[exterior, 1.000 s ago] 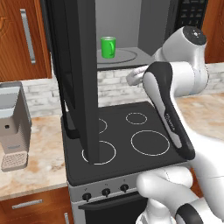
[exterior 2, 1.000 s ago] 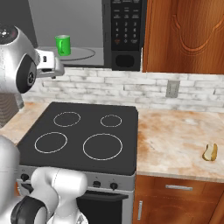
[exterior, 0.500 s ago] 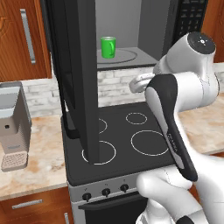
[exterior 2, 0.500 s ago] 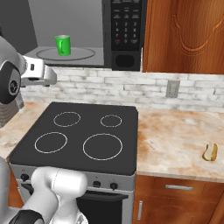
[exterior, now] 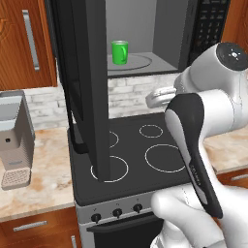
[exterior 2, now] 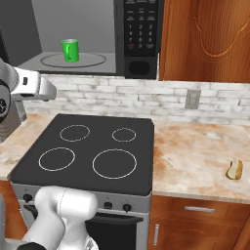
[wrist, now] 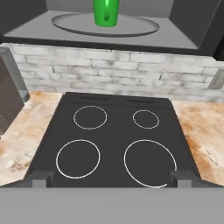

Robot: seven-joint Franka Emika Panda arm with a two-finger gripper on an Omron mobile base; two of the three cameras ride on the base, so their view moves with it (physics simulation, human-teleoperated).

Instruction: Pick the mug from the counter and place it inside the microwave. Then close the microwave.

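Observation:
The green mug (exterior: 119, 52) (exterior 2: 70, 50) (wrist: 106, 12) stands upright on the round turntable inside the black microwave (exterior: 210, 24) (exterior 2: 141, 34). The microwave's door (exterior: 87, 72) hangs wide open to the left. My gripper (wrist: 111, 178) is open with nothing between its fingertips (wrist: 41, 178). It hovers over the stovetop, below and in front of the microwave's opening, well apart from the mug. From the base views the hand (exterior: 154, 100) (exterior 2: 46, 91) sits just under the microwave's floor level.
The black stovetop (exterior 2: 93, 146) with white ring burners lies beneath the hand. The beige counter (exterior 2: 195, 151) runs on both sides. A grey coffee machine (exterior: 14, 135) stands at the left, and a small brown-and-yellow food item (exterior 2: 235, 170) lies at the far right.
The arm has drawn back from the microwave opening, and the hand has sunk below its floor. The mug has stayed on the turntable and the door stays open.

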